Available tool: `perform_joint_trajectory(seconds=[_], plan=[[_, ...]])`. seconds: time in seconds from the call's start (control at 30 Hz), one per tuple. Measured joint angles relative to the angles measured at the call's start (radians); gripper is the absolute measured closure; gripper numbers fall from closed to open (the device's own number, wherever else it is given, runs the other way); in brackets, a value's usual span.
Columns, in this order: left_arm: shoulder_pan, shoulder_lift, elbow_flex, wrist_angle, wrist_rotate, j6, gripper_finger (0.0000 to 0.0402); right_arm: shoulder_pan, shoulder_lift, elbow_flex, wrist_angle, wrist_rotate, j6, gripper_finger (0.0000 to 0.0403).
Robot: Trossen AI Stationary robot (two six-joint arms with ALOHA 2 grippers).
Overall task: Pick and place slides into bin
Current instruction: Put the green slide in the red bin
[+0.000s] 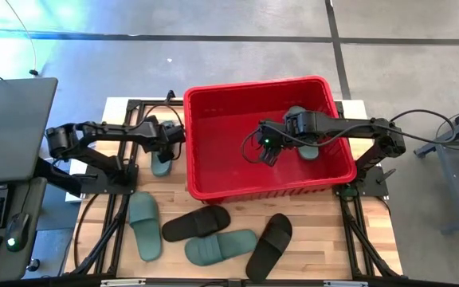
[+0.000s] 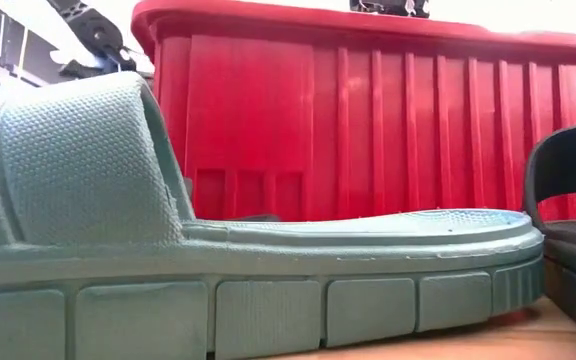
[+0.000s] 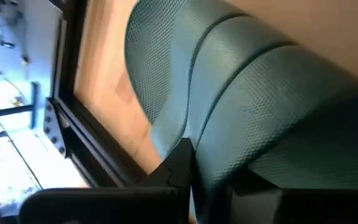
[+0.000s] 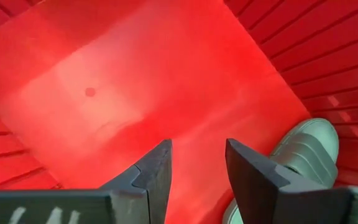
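Slides: one green slide [image 1: 304, 135] lies in the red bin [image 1: 213, 187], beside my right gripper [image 4: 197, 163], whose fingers hang apart and empty above the bin floor. My left gripper [image 1: 166, 149] is down on a green slide [image 3: 241, 93] just left of the bin; its fingers have closed on it. Two green and two black slides [image 1: 196, 223] wait on the table [image 1: 309, 239], so most work remains.
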Motion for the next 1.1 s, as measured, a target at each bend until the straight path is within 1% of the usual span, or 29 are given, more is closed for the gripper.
perform_joint_trajectory(seconds=[0.1, 0.2, 0.37, 0.4, 0.43, 0.57, 0.67, 0.77, 0.8, 0.87, 0.93, 1.0, 1.1], plan=[[0.000, -0.015, 0.095, -0.180, 0.013, -0.004, 0.0394, 0.000, 0.000, 0.000, 0.000, 0.018, 0.000, 0.0263], [-0.013, -0.036, 0.219, -0.379, 0.008, -0.033, 0.0397, 0.000, 0.000, 0.000, 0.000, 0.043, 0.000, 0.0263], [-0.067, -0.062, 0.475, -0.704, -0.040, -0.141, 0.0398, 0.000, 0.000, 0.000, 0.002, 0.095, 0.000, 0.0263], [-0.077, -0.062, 0.528, -0.753, -0.048, -0.162, 0.0399, 0.000, 0.000, 0.000, 0.002, 0.102, 0.000, 0.0263], [-0.086, -0.066, 0.578, -0.761, -0.053, -0.162, 0.0398, 0.000, 0.000, 0.000, 0.002, 0.103, 0.000, 0.0263], [-0.140, -0.118, 0.787, -0.676, -0.050, -0.085, 0.0399, 0.000, 0.000, 0.000, 0.003, 0.105, 0.000, 0.0263], [-0.198, -0.109, 0.939, -0.663, -0.080, -0.073, 0.0400, 0.000, 0.000, 0.000, 0.003, 0.107, 0.003, 0.0263], [-0.252, -0.103, 1.050, -0.568, -0.114, -0.026, 0.0400, 0.000, 0.000, 0.000, 0.011, 0.115, 0.002, 0.0263], [-0.268, -0.095, 1.068, -0.522, -0.114, 0.002, 0.0400, 0.000, 0.000, 0.000, 0.016, 0.125, 0.001, 0.0263], [-0.298, -0.075, 1.079, -0.413, -0.079, 0.051, 0.0400, 0.003, 0.000, 0.000, 0.040, 0.133, -0.010, 0.0263], [-0.315, -0.035, 1.073, -0.318, -0.042, 0.061, 0.0401, 0.009, 0.000, 0.000, 0.075, 0.132, -0.035, 0.0263], [-0.326, 0.028, 1.066, -0.266, -0.025, 0.069, 0.0401, 0.019, 0.000, 0.000, 0.122, 0.121, -0.053, 0.0263], [-0.321, 0.137, 1.067, -0.233, -0.009, 0.096, 0.0401, 0.042, -0.003, 0.000, 0.197, 0.061, -0.078, 0.0263]])
